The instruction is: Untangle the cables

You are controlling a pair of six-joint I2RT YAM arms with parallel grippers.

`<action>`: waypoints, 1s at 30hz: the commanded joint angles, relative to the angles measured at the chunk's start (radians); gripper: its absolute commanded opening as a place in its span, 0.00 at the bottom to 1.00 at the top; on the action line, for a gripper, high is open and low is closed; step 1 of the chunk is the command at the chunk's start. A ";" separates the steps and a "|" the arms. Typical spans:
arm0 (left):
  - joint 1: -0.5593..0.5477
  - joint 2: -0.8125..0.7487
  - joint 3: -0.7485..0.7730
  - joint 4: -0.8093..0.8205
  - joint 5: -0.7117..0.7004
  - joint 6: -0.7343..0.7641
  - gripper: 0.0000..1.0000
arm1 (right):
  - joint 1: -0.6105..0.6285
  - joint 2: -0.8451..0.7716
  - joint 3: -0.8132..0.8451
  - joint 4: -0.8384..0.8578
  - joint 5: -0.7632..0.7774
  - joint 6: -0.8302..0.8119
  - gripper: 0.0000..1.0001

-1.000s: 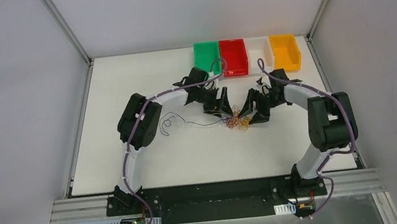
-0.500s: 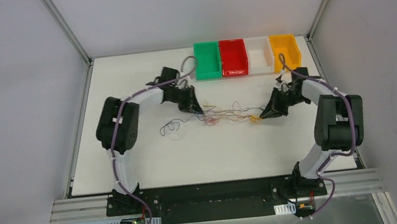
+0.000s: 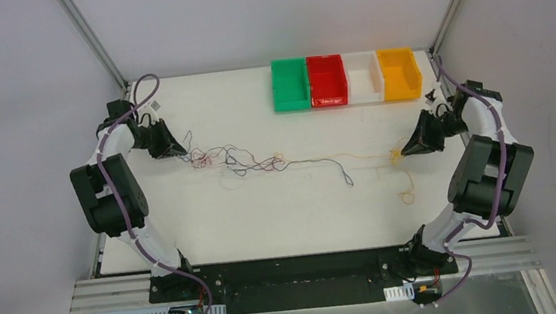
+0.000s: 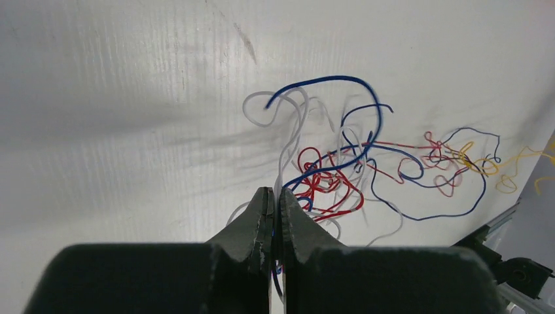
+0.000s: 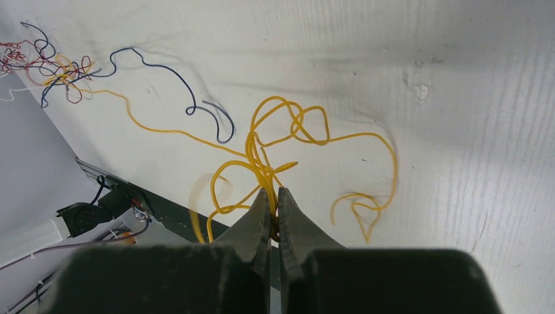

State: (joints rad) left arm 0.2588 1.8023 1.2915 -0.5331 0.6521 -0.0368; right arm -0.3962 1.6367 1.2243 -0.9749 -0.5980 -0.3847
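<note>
Top view: the bench [image 3: 283, 220] has the left arm [image 3: 108, 198] swung out to the far left of the frame and the right arm [image 3: 492, 171] to the far right, with four bins [image 3: 345, 78] in a row at top centre. The cables [image 3: 243, 161] are strung in a thin line across the upper middle between your two end effectors, and the dense part sits left of centre. The left end effector [image 3: 171, 148] is at upper left, jaws pinched together on blue and whitish strands that run straight into them; the red/blue/white knot [image 4: 327, 180] lies just beyond the tips. The right end effector [image 3: 411, 147] is at right of centre, jaws clamped on the yellow cable [image 5: 288, 137], which loops loosely on the bench and trails off toward the knot. A dark blue strand [image 3: 338, 169] lies slack mid-frame, gripped by neither. I read this as the stretch-apart step, near full spread: both arms are close to the bench edges, so little outward travel is left. Yellow looks mostly free; red, blue and white look interlaced. Next move probably calls for letting go on one side and regrasping a single colour close to the knot, then a short pull.
</note>
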 commanded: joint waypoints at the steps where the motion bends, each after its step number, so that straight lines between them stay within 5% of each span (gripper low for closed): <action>1: -0.001 -0.072 0.067 -0.067 0.065 0.084 0.00 | 0.054 0.024 0.046 -0.065 -0.035 -0.028 0.00; 5: -0.079 -0.139 0.126 -0.068 0.199 0.012 0.00 | 0.205 -0.005 0.074 -0.030 -0.131 0.047 0.00; 6: -0.113 -0.164 0.146 -0.068 0.229 -0.013 0.00 | 0.256 -0.014 0.090 -0.016 -0.165 0.069 0.08; 10: -0.265 -0.229 0.220 -0.058 0.303 -0.118 0.00 | 0.364 -0.056 0.194 0.065 -0.180 0.140 0.83; 11: -0.305 -0.234 0.224 -0.039 0.309 -0.154 0.00 | 0.384 -0.067 0.213 0.109 -0.178 0.165 0.97; 12: -0.337 -0.238 0.221 -0.016 0.311 -0.188 0.00 | 0.395 -0.080 0.229 0.162 -0.183 0.199 0.99; 20: -0.501 -0.195 0.138 0.362 0.323 -0.613 0.00 | 0.676 -0.095 0.239 0.628 -0.224 0.479 0.99; 27: -0.561 -0.166 0.125 0.465 0.349 -0.736 0.00 | 0.890 -0.042 0.159 0.821 -0.161 0.473 0.99; 29: -0.561 -0.173 0.114 0.468 0.347 -0.742 0.00 | 0.905 -0.024 0.149 0.858 -0.125 0.473 0.83; 30: -0.559 -0.180 0.109 0.468 0.348 -0.740 0.00 | 0.905 -0.013 0.152 0.860 -0.110 0.468 0.60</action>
State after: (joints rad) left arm -0.2924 1.6535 1.4124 -0.1551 0.9627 -0.7021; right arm 0.5064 1.5921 1.3880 -0.2535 -0.7692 0.0643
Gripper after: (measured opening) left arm 0.033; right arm 0.874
